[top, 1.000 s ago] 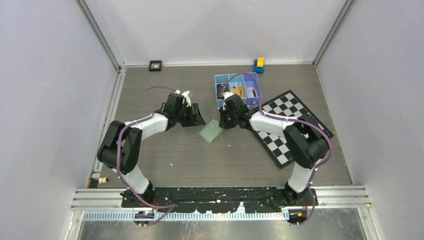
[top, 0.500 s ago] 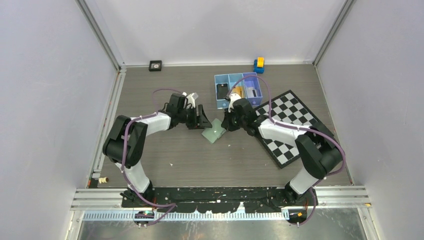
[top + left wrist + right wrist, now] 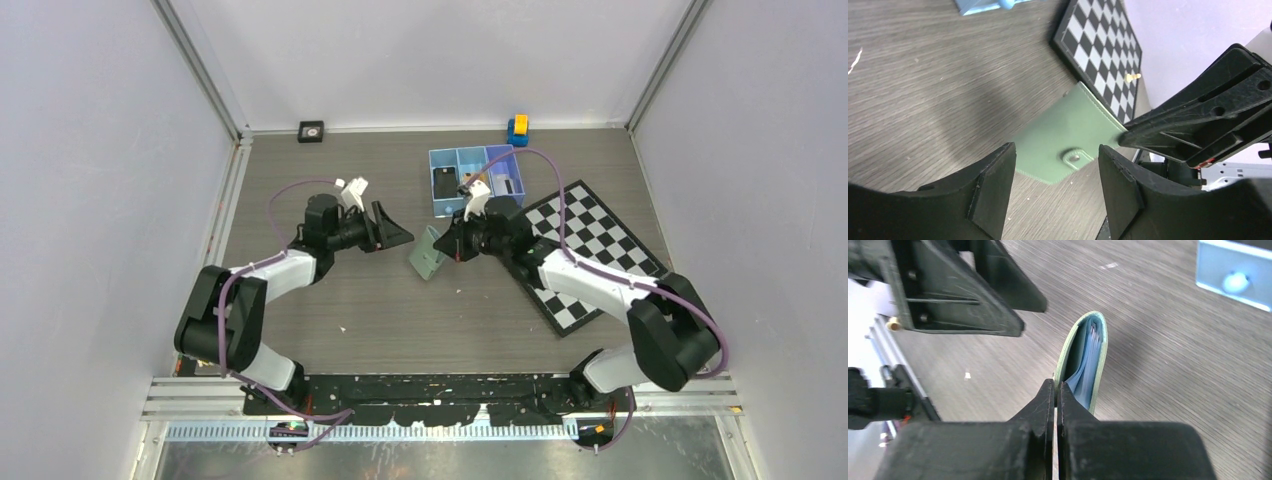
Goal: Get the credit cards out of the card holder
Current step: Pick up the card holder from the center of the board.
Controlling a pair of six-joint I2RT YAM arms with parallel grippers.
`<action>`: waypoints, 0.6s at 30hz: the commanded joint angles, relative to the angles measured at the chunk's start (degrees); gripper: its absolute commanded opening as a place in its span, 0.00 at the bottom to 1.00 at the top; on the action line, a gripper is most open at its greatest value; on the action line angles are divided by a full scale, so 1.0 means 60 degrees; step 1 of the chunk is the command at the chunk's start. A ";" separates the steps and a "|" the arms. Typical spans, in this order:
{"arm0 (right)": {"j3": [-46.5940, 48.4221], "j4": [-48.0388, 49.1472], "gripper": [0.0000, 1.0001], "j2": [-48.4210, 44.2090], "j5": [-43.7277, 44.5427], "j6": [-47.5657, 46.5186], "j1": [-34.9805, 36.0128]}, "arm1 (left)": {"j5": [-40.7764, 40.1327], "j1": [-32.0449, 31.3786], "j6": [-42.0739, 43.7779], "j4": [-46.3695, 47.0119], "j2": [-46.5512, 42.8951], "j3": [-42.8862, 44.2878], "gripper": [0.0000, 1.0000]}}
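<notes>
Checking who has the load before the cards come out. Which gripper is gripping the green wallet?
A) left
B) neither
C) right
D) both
C: in the right wrist view the right gripper is shut on one flap of the wallet, while the left gripper stands open with nothing between its fingers.

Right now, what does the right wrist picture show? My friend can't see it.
The right gripper pinches one flap of the green card holder, which gapes open, showing pale blue insides. The left gripper hovers open beyond it.
</notes>
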 commanded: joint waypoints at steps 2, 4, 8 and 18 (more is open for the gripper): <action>0.0059 0.1090 0.00 -0.1071 -0.1318 0.0856 -0.0046 | 0.0329 0.0034 -0.0472 0.1707 -0.0805 -0.0298 0.65; 0.0086 0.1123 0.01 -0.1195 -0.1562 0.1038 -0.0060 | 0.0366 0.0034 -0.0564 0.1978 -0.0924 -0.0378 0.66; 0.0099 0.1279 0.01 -0.1304 -0.2038 0.1275 -0.0081 | 0.0830 0.0048 -0.1187 0.3165 -0.0887 -0.0607 0.67; -0.0252 0.1942 0.00 -0.1742 -0.2476 0.1740 -0.0394 | 0.2272 0.0038 -0.4095 0.6581 0.0549 -0.0532 0.68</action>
